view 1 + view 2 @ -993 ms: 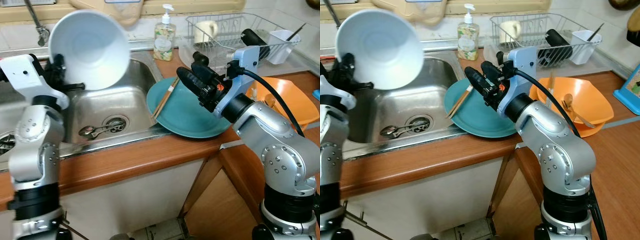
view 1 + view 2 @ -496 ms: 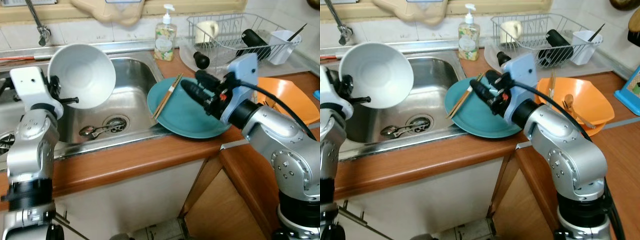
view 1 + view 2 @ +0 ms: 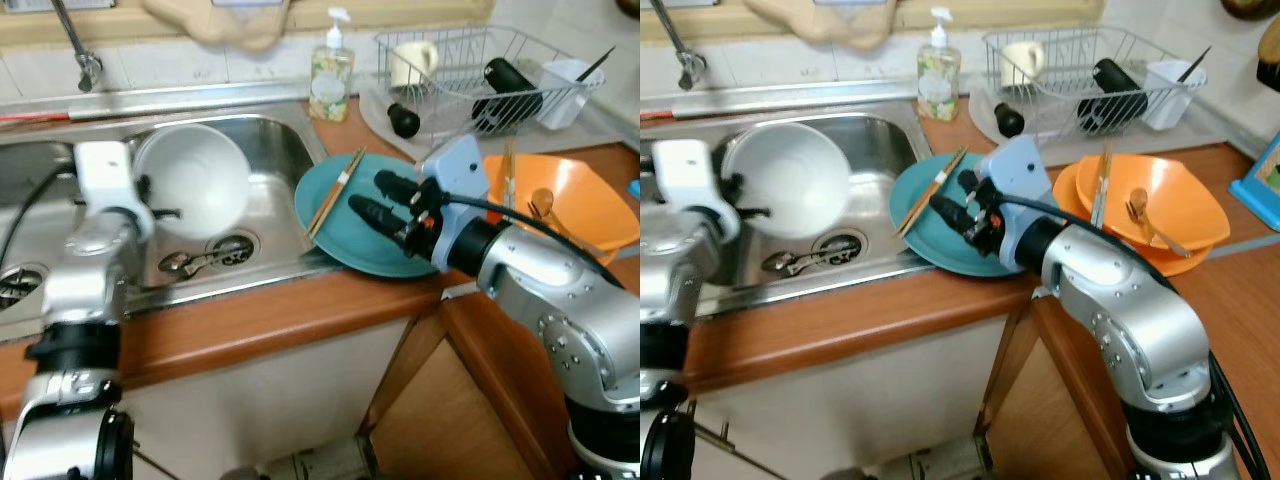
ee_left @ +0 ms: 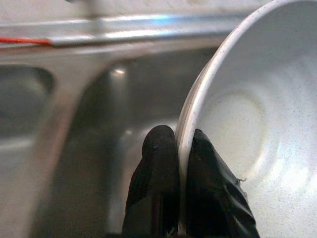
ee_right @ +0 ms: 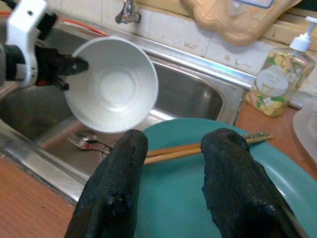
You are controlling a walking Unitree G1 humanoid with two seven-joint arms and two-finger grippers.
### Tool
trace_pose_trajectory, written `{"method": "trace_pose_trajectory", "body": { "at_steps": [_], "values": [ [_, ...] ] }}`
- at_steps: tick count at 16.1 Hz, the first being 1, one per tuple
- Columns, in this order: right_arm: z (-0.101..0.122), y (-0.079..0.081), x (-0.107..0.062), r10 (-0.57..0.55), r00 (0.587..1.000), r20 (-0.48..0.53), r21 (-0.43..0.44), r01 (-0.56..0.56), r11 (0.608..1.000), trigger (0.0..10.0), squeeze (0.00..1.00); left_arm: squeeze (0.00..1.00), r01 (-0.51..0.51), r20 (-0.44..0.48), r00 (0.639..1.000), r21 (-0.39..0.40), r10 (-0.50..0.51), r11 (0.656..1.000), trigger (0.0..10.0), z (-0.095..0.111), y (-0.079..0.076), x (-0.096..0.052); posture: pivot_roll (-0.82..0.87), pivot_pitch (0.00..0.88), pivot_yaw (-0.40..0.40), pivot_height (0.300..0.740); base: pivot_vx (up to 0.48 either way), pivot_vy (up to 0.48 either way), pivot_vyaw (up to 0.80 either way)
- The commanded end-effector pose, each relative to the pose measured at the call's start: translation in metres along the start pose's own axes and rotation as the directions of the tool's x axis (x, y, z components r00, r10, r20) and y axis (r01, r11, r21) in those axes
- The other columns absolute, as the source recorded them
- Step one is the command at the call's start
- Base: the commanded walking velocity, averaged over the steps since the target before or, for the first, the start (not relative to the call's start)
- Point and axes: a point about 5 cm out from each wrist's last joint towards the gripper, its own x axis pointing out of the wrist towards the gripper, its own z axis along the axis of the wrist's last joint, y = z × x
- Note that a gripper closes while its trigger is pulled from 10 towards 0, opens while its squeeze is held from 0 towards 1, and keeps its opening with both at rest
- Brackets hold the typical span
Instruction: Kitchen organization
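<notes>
white bowl (image 3: 192, 178) is being pinched at its rim by the left gripper (image 4: 174, 163) over the sink (image 3: 275, 150); right gripper (image 3: 385, 205), jaws spread, is being held over the teal plate (image 3: 375, 250); chopsticks (image 3: 335, 190) at its 10 o'clock are probably being targeted next.

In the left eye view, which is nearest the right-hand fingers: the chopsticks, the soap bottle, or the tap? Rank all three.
Measured from the right gripper:
1. Chopsticks, just beside the fingers, lying on the teal plate.
2. Soap bottle, behind the plate by the wall.
3. Tap, far across the sink, on the robot's left.
</notes>
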Motion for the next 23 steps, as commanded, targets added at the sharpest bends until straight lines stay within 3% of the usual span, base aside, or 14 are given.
{"method": "trace_pose_trajectory", "body": {
  "at_steps": [1,2,5,7,8,10,11,12,13,20,23],
  "values": [
    [-0.002,-0.002,-0.002,-0.024,0.999,-0.022,-0.012,0.023,1.0,10.0,0.0,0.0,0.027,0.021,0.999,0.022,-0.027,0.999,1.9,0.007,-0.007,0.005,-0.12,0.0,0.028,0.74,0.0,0.0,0.0],
    [-0.002,-0.002,-0.002,-0.034,0.999,-0.024,-0.008,0.034,0.999,10.0,0.0,0.0,0.035,0.011,0.999,0.034,-0.035,0.999,2.7,0.004,-0.01,0.008,-0.12,0.0,0.028,0.74,0.0,0.0,0.0],
    [-0.004,-0.002,-0.002,-0.037,0.999,-0.029,-0.008,0.037,0.999,10.0,0.0,0.0,0.094,-0.041,0.995,0.052,-0.092,0.994,3.8,-0.004,-0.024,0.016,-0.12,0.0,0.03,0.74,0.0,0.0,0.0],
    [-0.005,-0.001,-0.002,-0.033,0.999,-0.034,-0.011,0.032,0.999,10.0,0.0,0.0,0.134,-0.082,0.988,0.066,-0.129,0.989,7.2,-0.008,-0.031,0.021,-0.12,0.0,0.027,0.74,0.0,0.0,0.0],
    [-0.005,-0.001,-0.002,-0.033,0.999,-0.035,-0.012,0.033,0.999,10.0,0.0,0.0,0.142,-0.1,0.986,0.084,-0.134,0.986,10.0,-0.01,-0.033,0.023,-0.12,0.0,0.027,0.74,0.0,0.0,0.0],
    [-0.006,0.0,-0.002,-0.032,0.999,-0.041,-0.016,0.032,0.999,10.0,0.0,0.0,0.188,-0.164,0.972,0.109,-0.168,0.976,10.0,-0.017,-0.037,0.026,-0.13,0.0,0.033,0.74,0.0,0.0,0.0],
    [-0.006,0.0,-0.002,-0.033,0.999,-0.041,-0.017,0.033,0.999,10.0,0.0,0.18,0.194,-0.173,0.97,0.113,-0.173,0.975,10.0,-0.019,-0.038,0.026,-0.13,0.0,0.036,0.74,0.0,0.0,0.0],
    [-0.006,0.0,-0.002,-0.037,0.998,-0.042,-0.018,0.036,0.999,10.0,0.0,0.89,0.203,-0.183,0.967,0.122,-0.179,0.972,10.0,-0.021,-0.039,0.026,-0.13,0.0,0.038,0.74,0.0,0.0,0.0],
    [-0.007,-0.001,-0.002,-0.048,0.998,-0.042,-0.022,0.047,0.999,10.0,0.0,1.0,0.212,-0.19,0.964,0.124,-0.186,0.969,10.0,-0.023,-0.039,0.026,-0.13,0.0,0.038,0.74,0.0,0.0,0.0],
    [-0.008,-0.008,-0.001,-0.104,0.994,-0.043,-0.011,0.104,0.995,10.0,0.0,1.0,0.212,-0.192,0.964,0.122,-0.186,0.97,10.0,-0.03,-0.031,0.024,-0.12,0.0,0.032,0.74,0.0,0.0,0.0],
    [-0.013,-0.015,-0.002,-0.171,0.983,-0.064,0.011,0.172,0.985,10.0,0.0,1.0,0.227,0.001,0.974,0.113,-0.228,0.967,10.0,-0.016,-0.036,0.019,-0.11,0.0,0.017,0.74,0.0,0.0,0.0]
  ]
}}
